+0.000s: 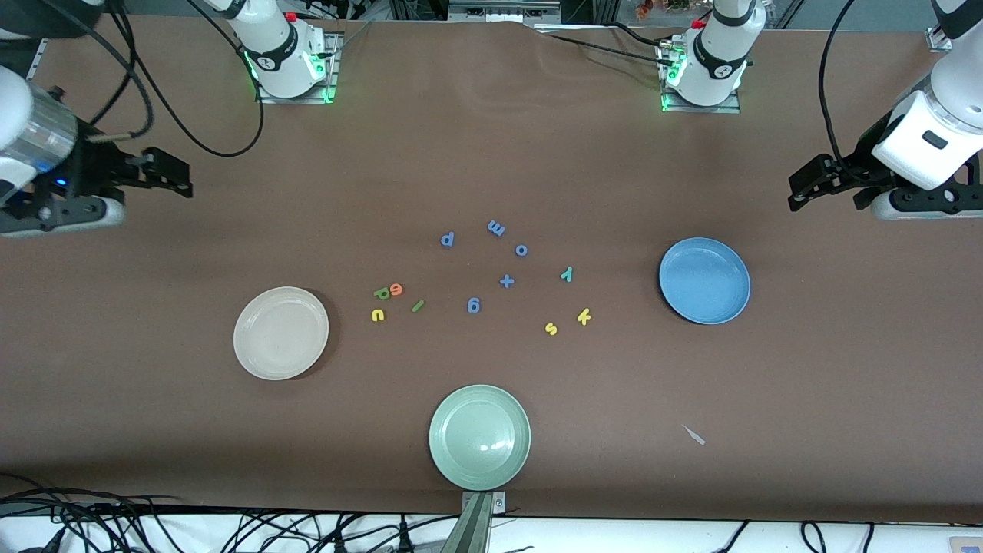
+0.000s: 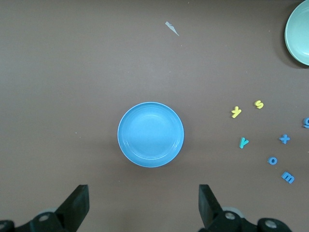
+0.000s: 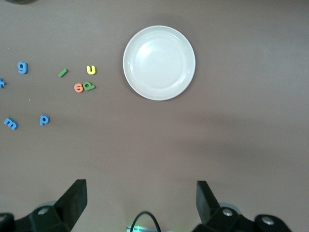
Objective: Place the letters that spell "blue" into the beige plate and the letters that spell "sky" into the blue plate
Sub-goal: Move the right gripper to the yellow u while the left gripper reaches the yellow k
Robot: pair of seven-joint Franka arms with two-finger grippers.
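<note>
Letters [image 1: 476, 280] mid-table, well apart from both open grippers

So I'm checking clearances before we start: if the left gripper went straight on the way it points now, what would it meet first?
Probably the blue plate: in the left wrist view it lies centred between the open left gripper's fingers, with only bare table between them. Depth is unclear.

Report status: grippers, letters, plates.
Left gripper open, over the table by the blue plate; right gripper open, by the beige plate. Blue-word letters and sky letters on the table, plates bare. Nothing in the way.
</note>
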